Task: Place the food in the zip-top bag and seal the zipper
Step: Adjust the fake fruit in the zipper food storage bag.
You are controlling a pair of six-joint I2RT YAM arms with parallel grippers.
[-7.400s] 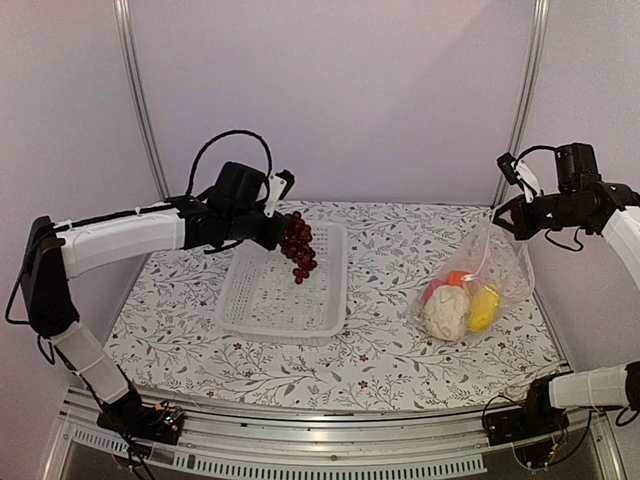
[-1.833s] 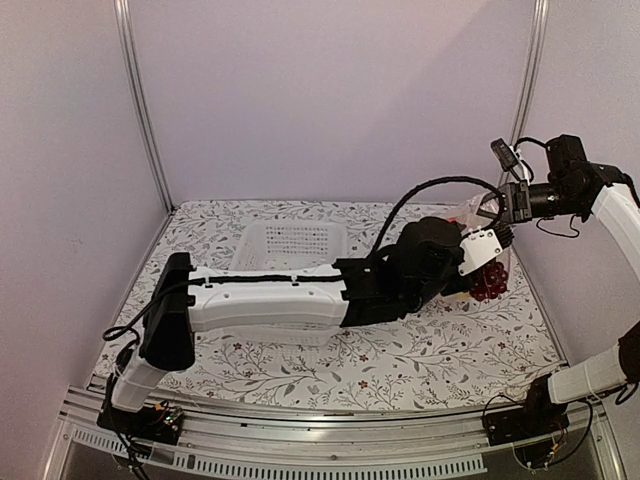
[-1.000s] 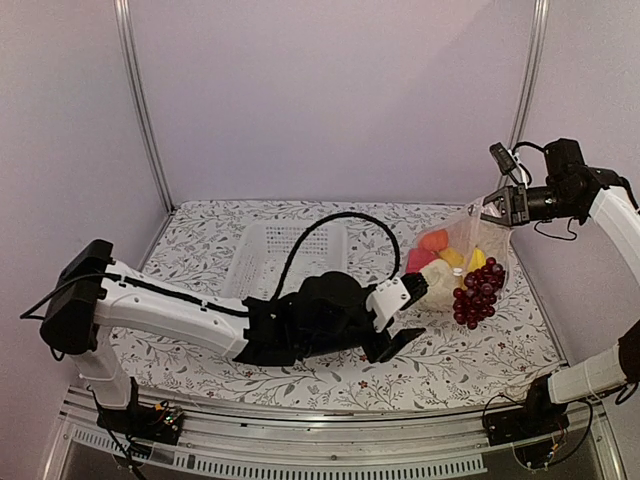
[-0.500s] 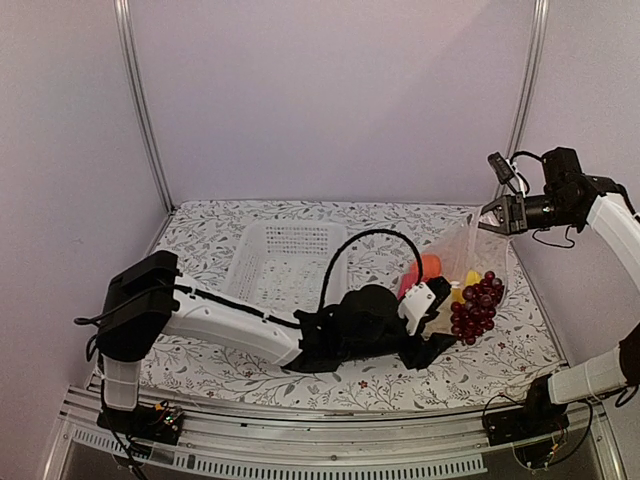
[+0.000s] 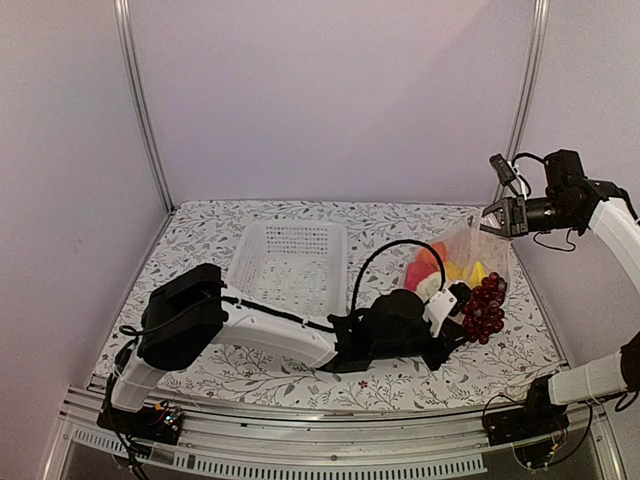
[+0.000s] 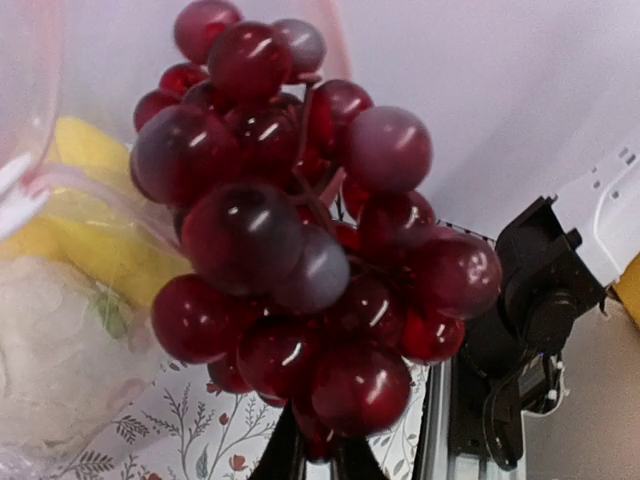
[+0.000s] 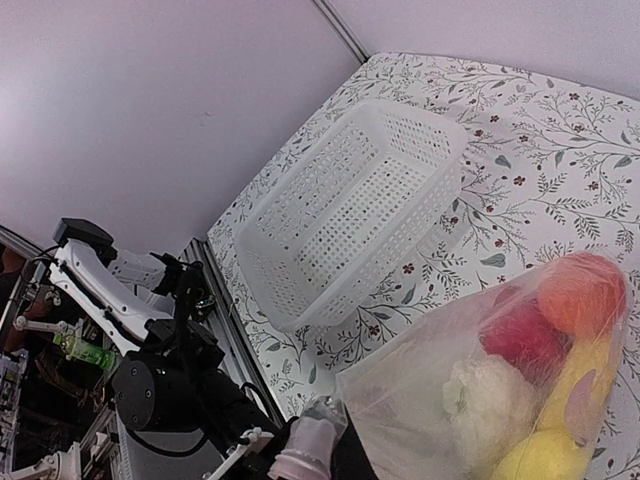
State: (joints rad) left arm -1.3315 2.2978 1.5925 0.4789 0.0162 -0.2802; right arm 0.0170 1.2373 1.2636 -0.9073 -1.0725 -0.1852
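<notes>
Hanging right of the white perforated plastic basket [image 5: 285, 262], the clear crinkly plastic zip-top bag [image 5: 476, 244] is pinched at its top edge by the right gripper [image 5: 498, 216], jaws closed on the film. Inside: orange round fruit [image 7: 583, 293], red pepper [image 7: 520, 338], white cauliflower [image 7: 485, 395], yellow oblong pieces [image 7: 545, 455]. The dark purple grape bunch [image 6: 300, 250] sits on the bag's side away from the basket, near the right edge of the floral tabletop [image 5: 390, 235]. The left gripper [image 6: 318, 458] is raised above the tabletop at the bunch, fingertips close together; whether they grip anything cannot be told. A strip of tabletop separates basket and bag
</notes>
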